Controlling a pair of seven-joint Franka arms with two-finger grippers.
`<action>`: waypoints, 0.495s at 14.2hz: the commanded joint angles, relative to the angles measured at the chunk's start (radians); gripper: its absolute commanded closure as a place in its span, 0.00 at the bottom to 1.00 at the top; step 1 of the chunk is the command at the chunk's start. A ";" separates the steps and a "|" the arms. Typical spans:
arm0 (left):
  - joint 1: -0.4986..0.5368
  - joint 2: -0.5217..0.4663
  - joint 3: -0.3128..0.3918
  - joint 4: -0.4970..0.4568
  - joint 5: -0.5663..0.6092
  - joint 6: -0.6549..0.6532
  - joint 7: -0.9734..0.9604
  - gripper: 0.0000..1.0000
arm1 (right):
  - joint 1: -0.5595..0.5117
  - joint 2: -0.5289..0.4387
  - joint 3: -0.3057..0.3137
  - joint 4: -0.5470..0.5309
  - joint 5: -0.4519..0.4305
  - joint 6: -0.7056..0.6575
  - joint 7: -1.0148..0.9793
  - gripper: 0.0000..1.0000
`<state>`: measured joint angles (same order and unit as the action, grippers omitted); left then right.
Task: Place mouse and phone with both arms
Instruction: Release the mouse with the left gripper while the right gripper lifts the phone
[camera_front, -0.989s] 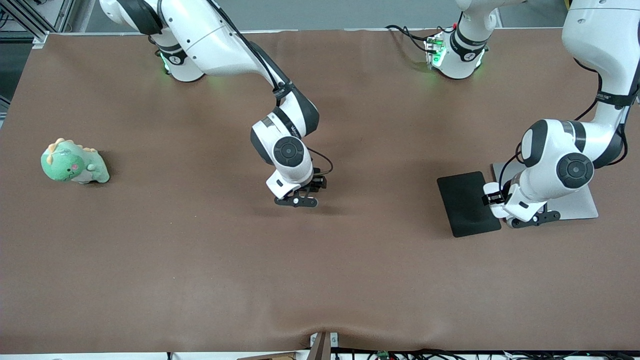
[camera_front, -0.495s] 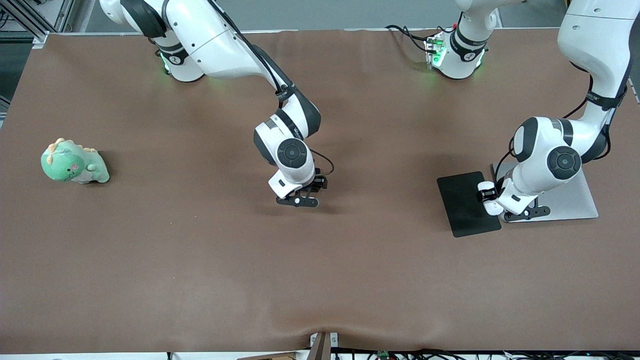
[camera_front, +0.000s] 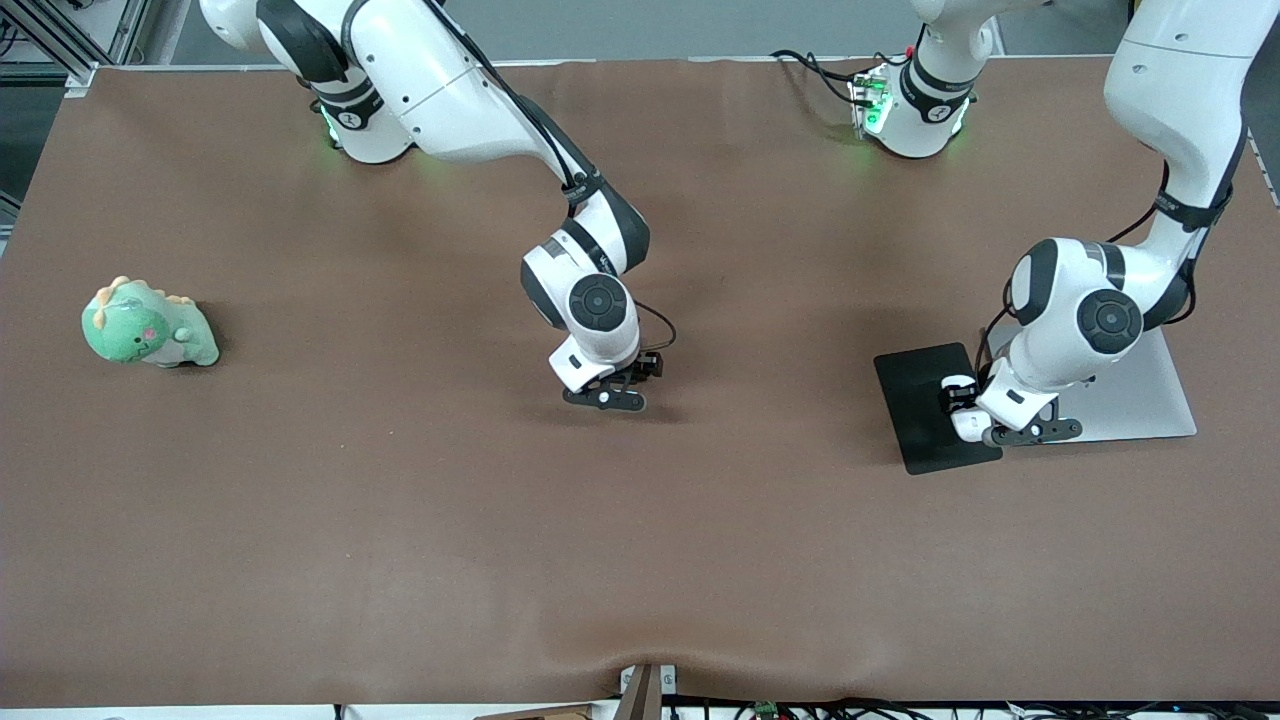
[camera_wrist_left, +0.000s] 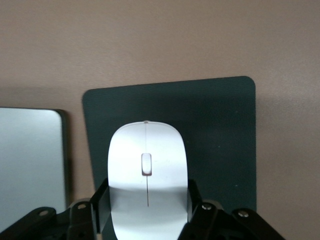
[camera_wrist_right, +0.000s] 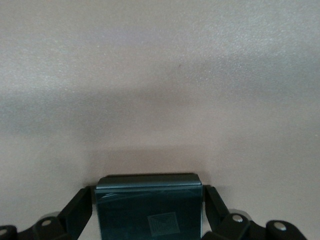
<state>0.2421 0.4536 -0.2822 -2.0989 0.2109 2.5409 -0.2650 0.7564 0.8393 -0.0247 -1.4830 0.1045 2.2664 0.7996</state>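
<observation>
No legible brand or writing anywhere; only a faint square emblem on the phone (camera_wrist_right: 149, 210). Nearest the front camera, toward the left arm's end of the bench (camera_front: 400, 560): left gripper (camera_front: 985, 428) low over the black pad (camera_front: 915, 400), clamped tight on the white mouse (camera_wrist_left: 146, 175), one finger (camera_wrist_left: 100, 202) on each flank. Left arm bent at the elbow, wrist turned down. Beside the pad, a silver slab (camera_front: 1150, 400). Mid-bench: right gripper (camera_front: 612, 392) just above the surface, fingers (camera_wrist_right: 77, 210) spread wide and not yet gripping the phone between them, right arm reaching out and down. Toward the right arm's end, a green dinosaur toy (camera_front: 148, 325).
</observation>
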 joint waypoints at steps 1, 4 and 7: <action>0.008 0.017 -0.006 -0.009 0.004 0.030 0.012 1.00 | 0.006 0.011 -0.009 0.020 -0.019 0.001 0.026 0.40; 0.006 0.039 -0.006 -0.012 0.002 0.065 0.012 1.00 | -0.020 -0.017 -0.011 0.018 -0.017 -0.007 0.023 1.00; 0.006 0.051 -0.006 -0.010 0.004 0.081 0.012 1.00 | -0.078 -0.173 -0.029 -0.038 -0.014 -0.054 0.018 1.00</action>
<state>0.2421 0.5030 -0.2823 -2.1000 0.2109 2.5973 -0.2650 0.7339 0.8091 -0.0539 -1.4588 0.1023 2.2642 0.8102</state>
